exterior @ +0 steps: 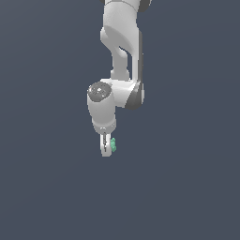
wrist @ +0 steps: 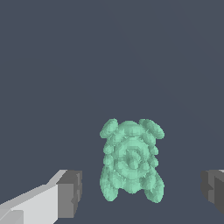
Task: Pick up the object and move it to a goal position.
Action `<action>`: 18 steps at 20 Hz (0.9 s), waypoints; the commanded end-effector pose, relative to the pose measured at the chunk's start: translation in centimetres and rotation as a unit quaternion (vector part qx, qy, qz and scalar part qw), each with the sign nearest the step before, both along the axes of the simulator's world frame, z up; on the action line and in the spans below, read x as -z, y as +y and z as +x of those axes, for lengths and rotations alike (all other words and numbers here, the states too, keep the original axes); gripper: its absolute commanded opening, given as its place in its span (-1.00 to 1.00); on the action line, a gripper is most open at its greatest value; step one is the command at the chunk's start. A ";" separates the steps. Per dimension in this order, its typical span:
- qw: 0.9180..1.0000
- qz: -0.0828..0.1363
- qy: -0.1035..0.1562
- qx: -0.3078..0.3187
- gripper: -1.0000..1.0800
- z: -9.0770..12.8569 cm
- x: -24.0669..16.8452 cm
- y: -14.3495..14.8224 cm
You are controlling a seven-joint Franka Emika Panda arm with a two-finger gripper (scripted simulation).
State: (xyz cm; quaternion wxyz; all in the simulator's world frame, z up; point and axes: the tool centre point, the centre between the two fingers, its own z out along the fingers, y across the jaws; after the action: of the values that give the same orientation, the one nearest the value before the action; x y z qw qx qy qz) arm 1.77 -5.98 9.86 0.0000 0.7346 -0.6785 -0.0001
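In the wrist view the gripper (wrist: 141, 194) stands wide, its grey pads (wrist: 70, 194) well clear of the mint-green knobbly object (wrist: 131, 159) between them. In the exterior view the object (exterior: 113, 145) sits just beside the white fingers (exterior: 106, 146), on the exterior view's right.

object (wrist: 131, 162): mint green, ringed bumps
gripper (wrist: 142, 192): white, dark grey pads
arm (exterior: 119, 56): white, grey joints
backdrop: slate blue-grey

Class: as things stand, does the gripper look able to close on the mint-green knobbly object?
Probably yes. In the wrist view the mint-green knobbly object sits between the open gripper's fingers, a gap each side and nothing between them.
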 end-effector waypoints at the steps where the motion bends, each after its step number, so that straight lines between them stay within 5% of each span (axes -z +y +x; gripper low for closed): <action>1: 1.000 0.000 0.000 0.000 0.92 0.0 0.0 0.0; 17: 1.000 0.000 0.000 0.003 0.92 0.0 5.0 0.0; 18: 1.000 0.000 0.000 0.003 -1.00 0.0 5.0 0.0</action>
State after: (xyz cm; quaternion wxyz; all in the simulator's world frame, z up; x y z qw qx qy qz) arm 1.71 -6.02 4.91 0.0003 0.7327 -0.6806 -0.0003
